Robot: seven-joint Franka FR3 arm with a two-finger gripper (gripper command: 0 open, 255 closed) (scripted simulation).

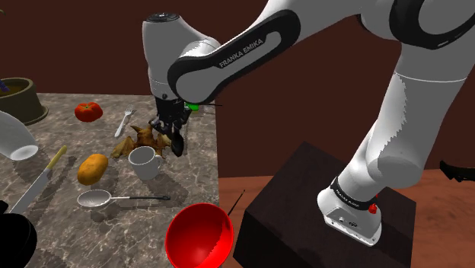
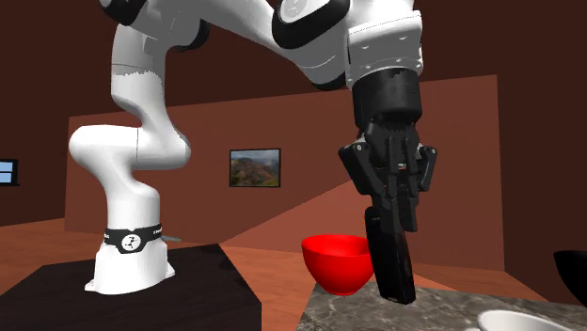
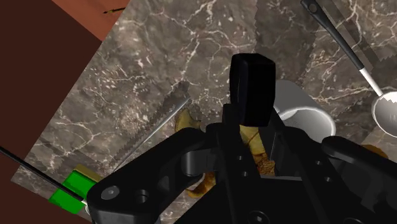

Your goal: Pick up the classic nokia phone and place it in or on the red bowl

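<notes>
A slim black phone (image 1: 177,143) hangs upright in my gripper (image 1: 173,129), whose fingers are shut on its upper end. In the second exterior view the phone (image 2: 391,259) hangs below the gripper (image 2: 395,202), its lower end just above the marble tabletop. In the wrist view the phone (image 3: 252,89) sticks out past the gripper (image 3: 251,137), beside the white mug (image 3: 299,105). The red bowl (image 1: 199,236) stands at the table's near corner, toward the stand, with nothing in it. It also shows behind the phone in the second exterior view (image 2: 337,261).
Under the gripper are a white mug (image 1: 143,162) and a brown lumpy object (image 1: 141,138). The marble table (image 1: 68,228) also holds a tomato (image 1: 88,111), fork (image 1: 124,120), orange lump (image 1: 92,168), ladle (image 1: 99,199), knife (image 1: 38,181) and a pot (image 1: 19,97). The dark stand (image 1: 320,205) is right of the table.
</notes>
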